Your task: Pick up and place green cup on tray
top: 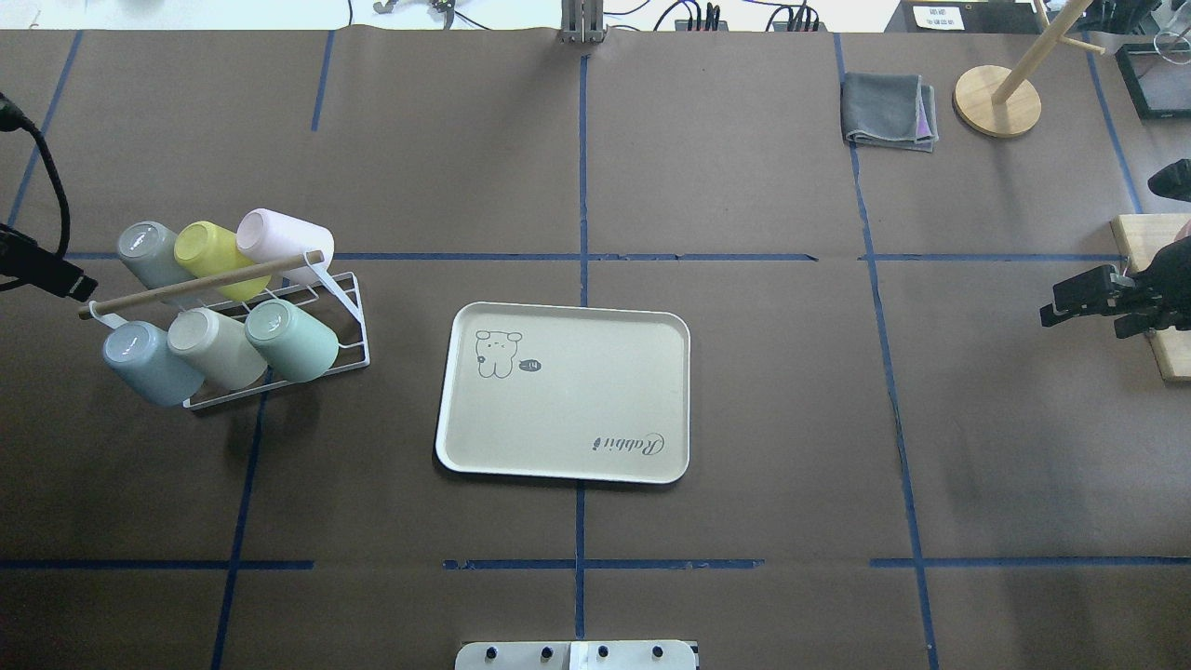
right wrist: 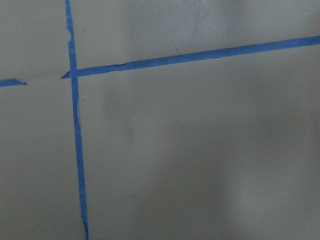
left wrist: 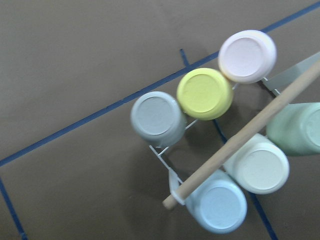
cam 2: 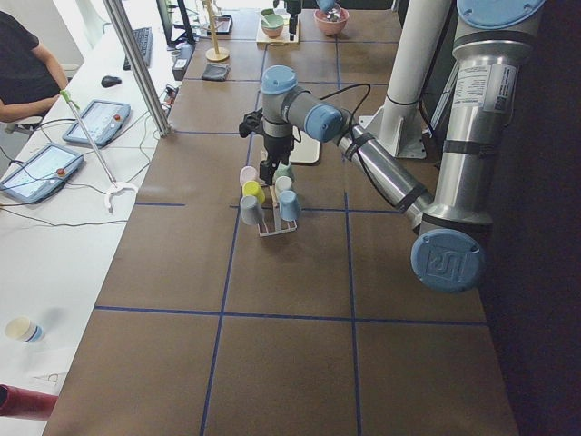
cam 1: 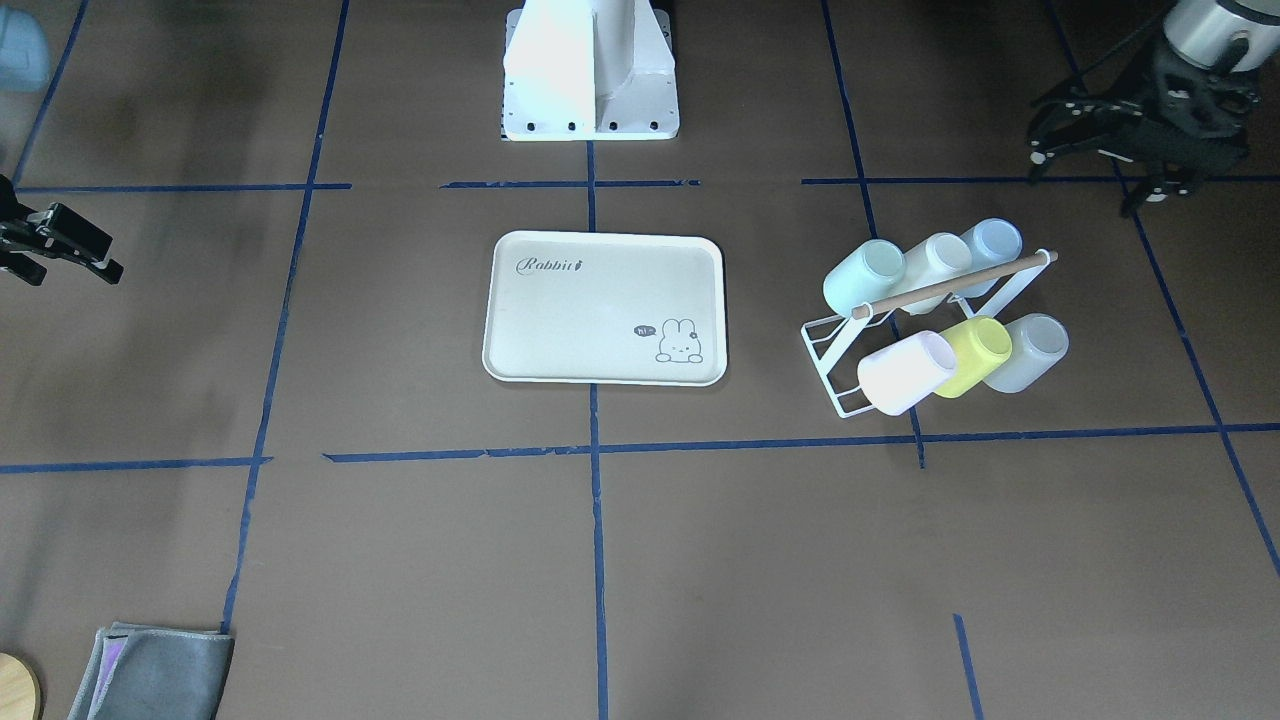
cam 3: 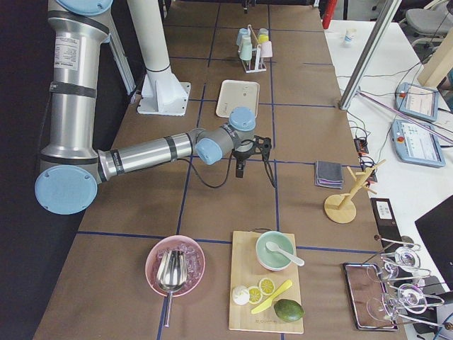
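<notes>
The green cup [top: 293,340] lies tilted on a white wire rack [top: 356,312] left of the tray, at the end of the rack's near row closest to the tray. It also shows in the front view [cam 1: 862,277] and at the right edge of the left wrist view [left wrist: 299,127]. The cream tray [top: 577,409] with "Rabbit" script lies bare mid-table [cam 1: 590,300]. My left gripper [cam 1: 1085,170] hovers beyond the rack's outer end, open and empty. My right gripper [top: 1056,302] is far right, open and empty.
The rack also holds a cream cup [top: 216,347], a pale blue cup [top: 149,363], a grey cup [top: 149,253], a yellow-green cup [top: 212,256] and a pink cup [top: 284,240] under a wooden bar [top: 200,284]. A grey cloth [top: 889,112], wooden stand [top: 997,100] and board [top: 1154,307] are at the right.
</notes>
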`<state>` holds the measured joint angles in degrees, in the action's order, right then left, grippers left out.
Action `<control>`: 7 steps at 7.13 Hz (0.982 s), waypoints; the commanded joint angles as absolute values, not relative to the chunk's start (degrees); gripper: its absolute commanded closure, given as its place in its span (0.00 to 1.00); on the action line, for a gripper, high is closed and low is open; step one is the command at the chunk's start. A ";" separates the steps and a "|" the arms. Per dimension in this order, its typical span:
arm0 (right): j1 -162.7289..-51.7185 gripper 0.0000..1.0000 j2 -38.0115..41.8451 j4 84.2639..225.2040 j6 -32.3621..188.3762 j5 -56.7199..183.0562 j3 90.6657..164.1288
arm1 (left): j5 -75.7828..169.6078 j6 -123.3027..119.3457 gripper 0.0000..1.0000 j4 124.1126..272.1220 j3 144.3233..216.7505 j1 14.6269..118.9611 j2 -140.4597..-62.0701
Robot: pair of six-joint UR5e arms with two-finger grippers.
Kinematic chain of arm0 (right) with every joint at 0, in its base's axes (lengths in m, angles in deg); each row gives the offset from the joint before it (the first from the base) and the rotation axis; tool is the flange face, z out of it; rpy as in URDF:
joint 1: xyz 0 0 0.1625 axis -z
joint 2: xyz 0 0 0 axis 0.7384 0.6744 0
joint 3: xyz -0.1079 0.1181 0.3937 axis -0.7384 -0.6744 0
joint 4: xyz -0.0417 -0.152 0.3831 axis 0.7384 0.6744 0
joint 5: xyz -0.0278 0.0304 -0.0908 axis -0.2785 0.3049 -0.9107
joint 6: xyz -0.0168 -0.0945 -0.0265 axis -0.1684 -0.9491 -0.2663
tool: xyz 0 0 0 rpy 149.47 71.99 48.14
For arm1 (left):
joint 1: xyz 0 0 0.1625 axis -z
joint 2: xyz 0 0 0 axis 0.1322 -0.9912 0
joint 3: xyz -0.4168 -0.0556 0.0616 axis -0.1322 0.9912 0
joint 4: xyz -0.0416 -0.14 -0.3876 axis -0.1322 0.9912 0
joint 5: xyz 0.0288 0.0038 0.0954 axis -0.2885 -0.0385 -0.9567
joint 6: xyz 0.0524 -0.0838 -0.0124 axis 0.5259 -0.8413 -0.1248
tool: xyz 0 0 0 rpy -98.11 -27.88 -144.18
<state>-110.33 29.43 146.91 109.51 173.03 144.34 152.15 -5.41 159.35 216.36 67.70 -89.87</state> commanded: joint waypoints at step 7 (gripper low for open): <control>-116.93 0.00 35.29 147.07 97.72 173.12 143.74 | 117.81 5.23 0.02 147.27 213.85 40.66 -110.22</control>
<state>-115.91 34.74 147.01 98.58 173.12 143.69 124.93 -1.04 152.08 214.04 43.41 -108.14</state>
